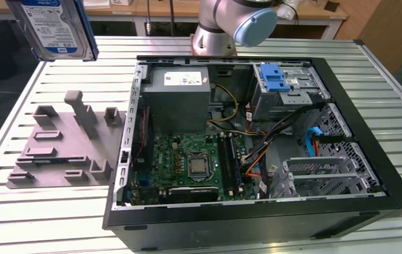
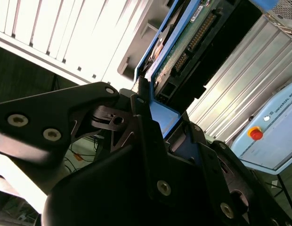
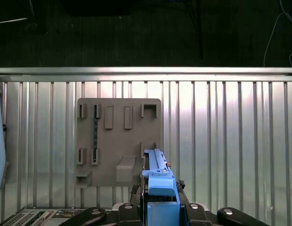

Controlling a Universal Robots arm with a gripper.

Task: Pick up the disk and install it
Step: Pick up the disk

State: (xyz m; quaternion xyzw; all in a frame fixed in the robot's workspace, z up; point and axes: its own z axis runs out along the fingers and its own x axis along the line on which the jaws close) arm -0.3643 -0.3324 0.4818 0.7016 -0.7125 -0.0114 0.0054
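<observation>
Framing the silver, labelled disk (image 1: 51, 26) is blue plastic.

My arm (image 1: 213, 24) and end effector (image 2: 165, 117), as they look.

My arm is a smooth silver-grey tube with a rounded pale-blue joint cap (image 1: 255, 25) on its side. In the second wrist view my end effector is matt black all over. It has broad flat linkage plates (image 2: 61, 110) with rounded corners, a slim straight finger (image 2: 147, 136), and triangular cut-outs around a dark pivot pin (image 2: 118, 121). Bright silver socket-head screws (image 2: 164, 187) stud the plates, two of them set side by side. In the first wrist view my black knuckles (image 3: 92, 213) sit in a row, each with one shiny screw head.
</observation>
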